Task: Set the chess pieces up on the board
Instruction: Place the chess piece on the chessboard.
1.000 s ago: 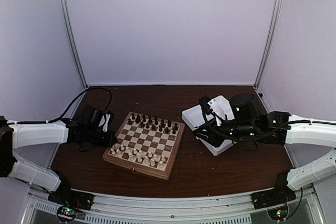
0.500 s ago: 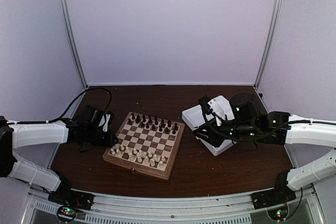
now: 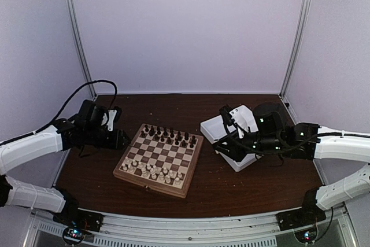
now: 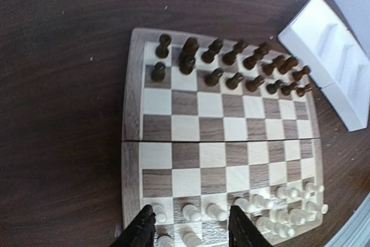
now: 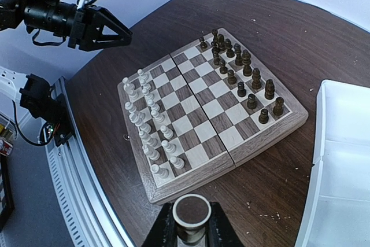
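The board (image 3: 151, 183) lies at the table's centre-left. Cream chess pieces (image 3: 151, 170) fill its two near rows, and dark pieces (image 3: 167, 134) fill the two far rows. My left gripper (image 3: 121, 139) hovers off the board's left edge; in the left wrist view it (image 4: 192, 215) is open above the cream rows (image 4: 254, 203), with nothing between its fingers. My right gripper (image 5: 192, 222) is shut on a cream piece (image 5: 192, 211) whose round dark base faces the camera, off the board's right corner (image 5: 254, 143) and over the table.
A white plastic tray (image 3: 213, 128) sits right of the board, partly under my right arm; it also shows in the wrist views as the tray (image 4: 335, 67) and tray (image 5: 341, 172). Dark brown table surrounds the board. Crumbs dot the table near the tray.
My left gripper has opened and drawn up and back to the left, away from the board's near-left corner. The right arm has not moved.
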